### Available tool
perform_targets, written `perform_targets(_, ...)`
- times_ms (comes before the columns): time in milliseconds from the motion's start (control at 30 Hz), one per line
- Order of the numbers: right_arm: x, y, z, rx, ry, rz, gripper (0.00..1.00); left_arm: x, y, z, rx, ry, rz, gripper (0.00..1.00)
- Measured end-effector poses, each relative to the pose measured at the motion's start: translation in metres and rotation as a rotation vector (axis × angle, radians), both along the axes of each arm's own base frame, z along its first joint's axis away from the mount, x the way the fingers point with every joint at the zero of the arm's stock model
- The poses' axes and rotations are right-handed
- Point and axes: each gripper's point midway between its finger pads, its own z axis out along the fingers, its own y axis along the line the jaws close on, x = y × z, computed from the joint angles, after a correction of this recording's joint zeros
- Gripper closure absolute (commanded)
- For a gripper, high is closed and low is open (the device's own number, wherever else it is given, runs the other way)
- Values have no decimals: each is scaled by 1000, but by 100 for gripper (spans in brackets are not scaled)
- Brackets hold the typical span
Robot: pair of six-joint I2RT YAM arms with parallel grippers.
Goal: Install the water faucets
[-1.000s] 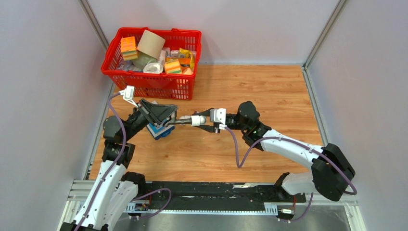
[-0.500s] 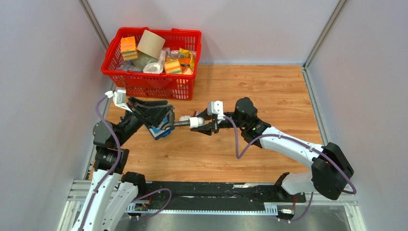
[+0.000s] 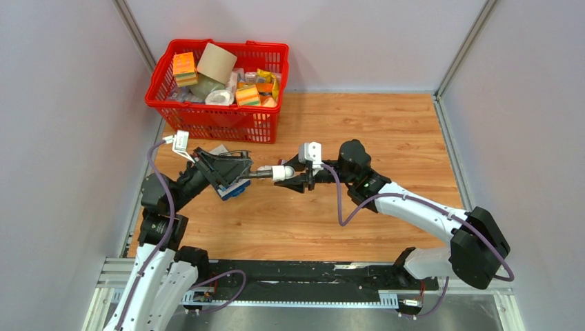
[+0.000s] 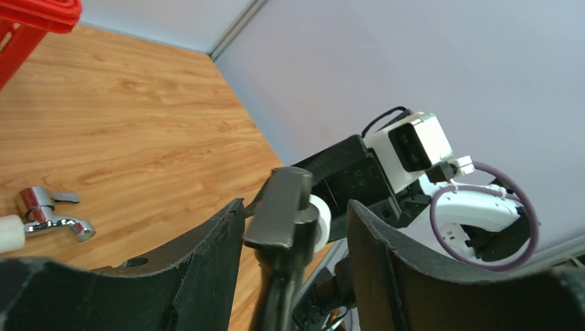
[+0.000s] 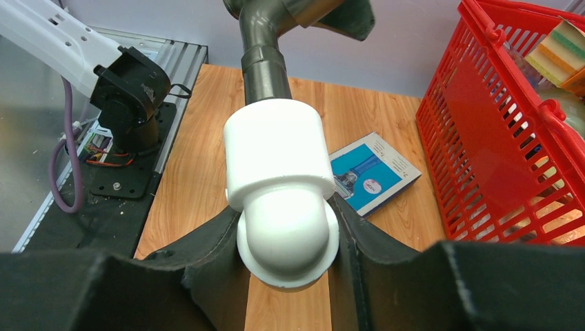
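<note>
Left gripper (image 4: 295, 210) newly spread around dark matte T-handle faucet (image 5: 265, 69), right gripper (image 5: 286, 234) clamping smooth white elbow (image 5: 276, 158)

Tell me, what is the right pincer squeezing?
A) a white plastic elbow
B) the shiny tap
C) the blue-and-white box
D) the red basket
A: in the right wrist view, the right pincer is clamped on the white plastic elbow, which is joined to the dark grey tap.
</note>
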Motion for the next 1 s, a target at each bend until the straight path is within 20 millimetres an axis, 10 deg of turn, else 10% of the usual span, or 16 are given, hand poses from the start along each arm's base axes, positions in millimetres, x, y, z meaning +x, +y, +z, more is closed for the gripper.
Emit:
perform_targets(367,7,-1,0,1,6,-40,100,-7,-9,-12,-32,39,-85,44)
perform_targets(667,10,-1,2,5,13,-52,100,-4,-15,-10,-50,35,-131,100)
perform_targets(1000,6,11,20,-22,295,49,100,-5,0,9,36,-291,-2,100)
